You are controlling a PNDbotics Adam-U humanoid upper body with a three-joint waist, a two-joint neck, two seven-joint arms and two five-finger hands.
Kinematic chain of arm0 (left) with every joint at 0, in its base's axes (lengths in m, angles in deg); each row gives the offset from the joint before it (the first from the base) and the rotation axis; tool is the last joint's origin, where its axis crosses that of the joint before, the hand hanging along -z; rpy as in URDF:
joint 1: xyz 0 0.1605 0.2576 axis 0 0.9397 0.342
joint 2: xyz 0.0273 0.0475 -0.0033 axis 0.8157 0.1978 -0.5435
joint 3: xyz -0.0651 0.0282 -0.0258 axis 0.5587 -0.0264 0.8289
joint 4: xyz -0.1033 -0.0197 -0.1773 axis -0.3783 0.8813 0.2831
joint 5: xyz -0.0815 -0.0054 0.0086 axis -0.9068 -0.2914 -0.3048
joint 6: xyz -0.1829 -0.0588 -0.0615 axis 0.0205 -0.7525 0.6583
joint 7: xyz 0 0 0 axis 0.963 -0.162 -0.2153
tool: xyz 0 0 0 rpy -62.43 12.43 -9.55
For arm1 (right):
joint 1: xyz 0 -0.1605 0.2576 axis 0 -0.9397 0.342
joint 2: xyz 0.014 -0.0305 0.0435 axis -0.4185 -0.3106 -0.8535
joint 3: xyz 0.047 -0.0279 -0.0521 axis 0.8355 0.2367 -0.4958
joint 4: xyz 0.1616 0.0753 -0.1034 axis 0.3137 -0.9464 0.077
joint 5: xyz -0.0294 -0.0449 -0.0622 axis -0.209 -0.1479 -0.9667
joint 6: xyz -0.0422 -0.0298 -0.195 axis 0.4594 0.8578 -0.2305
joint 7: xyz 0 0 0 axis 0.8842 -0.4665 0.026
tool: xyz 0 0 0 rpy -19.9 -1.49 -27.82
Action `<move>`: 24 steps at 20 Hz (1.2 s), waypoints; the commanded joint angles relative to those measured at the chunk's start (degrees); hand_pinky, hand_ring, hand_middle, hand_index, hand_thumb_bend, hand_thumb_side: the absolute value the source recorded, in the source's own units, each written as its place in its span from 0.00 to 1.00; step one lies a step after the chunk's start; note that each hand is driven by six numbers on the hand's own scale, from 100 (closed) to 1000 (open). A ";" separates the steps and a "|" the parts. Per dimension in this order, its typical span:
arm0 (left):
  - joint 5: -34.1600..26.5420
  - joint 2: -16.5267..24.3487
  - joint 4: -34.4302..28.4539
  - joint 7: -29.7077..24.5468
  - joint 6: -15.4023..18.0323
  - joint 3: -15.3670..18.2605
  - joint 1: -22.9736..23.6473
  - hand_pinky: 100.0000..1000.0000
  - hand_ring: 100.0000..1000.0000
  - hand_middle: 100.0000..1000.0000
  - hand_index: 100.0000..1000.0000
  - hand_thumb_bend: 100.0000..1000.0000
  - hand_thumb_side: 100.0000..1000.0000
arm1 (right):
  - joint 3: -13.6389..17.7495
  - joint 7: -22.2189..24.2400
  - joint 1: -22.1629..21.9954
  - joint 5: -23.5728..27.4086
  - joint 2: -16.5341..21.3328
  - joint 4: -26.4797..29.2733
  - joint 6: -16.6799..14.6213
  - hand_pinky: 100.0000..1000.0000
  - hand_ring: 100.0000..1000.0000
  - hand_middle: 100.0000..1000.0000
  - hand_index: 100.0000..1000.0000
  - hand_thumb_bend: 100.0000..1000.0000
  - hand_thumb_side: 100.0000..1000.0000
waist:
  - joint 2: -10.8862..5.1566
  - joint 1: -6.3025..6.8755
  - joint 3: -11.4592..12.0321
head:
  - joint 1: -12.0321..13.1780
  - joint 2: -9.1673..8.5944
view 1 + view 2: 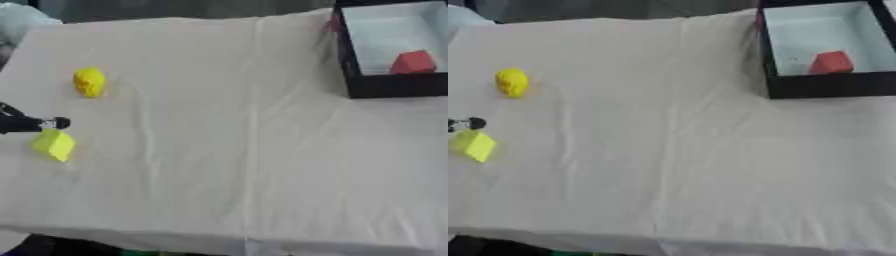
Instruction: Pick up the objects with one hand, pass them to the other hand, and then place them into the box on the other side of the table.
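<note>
While my left hand reaches in, fingers too hidden to tell, a yellow block lies just below its tip and a round yellow object beyond.

One black box with a pale inside at the far right. One red block in that box. Two yellow things on the white cloth: one rounded yellow lump at the left, one yellow cube nearer, tilted on an edge. One hand showing, at the left edge.
</note>
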 commanded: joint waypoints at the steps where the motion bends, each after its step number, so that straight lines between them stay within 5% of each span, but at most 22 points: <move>1: -0.63 2.80 -0.39 1.03 0.02 0.77 -0.35 0.72 0.76 0.69 0.75 0.81 0.31 | 0.11 0.06 0.62 -0.57 2.44 0.24 -0.60 1.00 1.00 1.00 0.95 0.00 0.31 | -1.32 -0.18 -0.09 | 0.11 -0.43; 9: -2.12 2.20 1.87 -1.11 0.02 -0.89 -0.21 0.74 0.78 0.72 0.78 0.79 0.13 | 0.03 -0.19 0.41 -1.50 2.24 -0.18 -1.20 1.00 1.00 1.00 0.95 0.00 0.30 | -1.21 -0.22 -0.64 | 0.60 -0.46; 24: 0.65 0.45 7.12 -4.26 0.02 -1.14 -1.12 0.74 0.78 0.71 0.77 0.80 0.19 | -0.24 -1.04 -0.02 -3.16 1.99 -0.64 -2.21 1.00 1.00 0.99 0.94 0.00 0.27 | -1.18 -0.33 -1.03 | 0.87 -0.80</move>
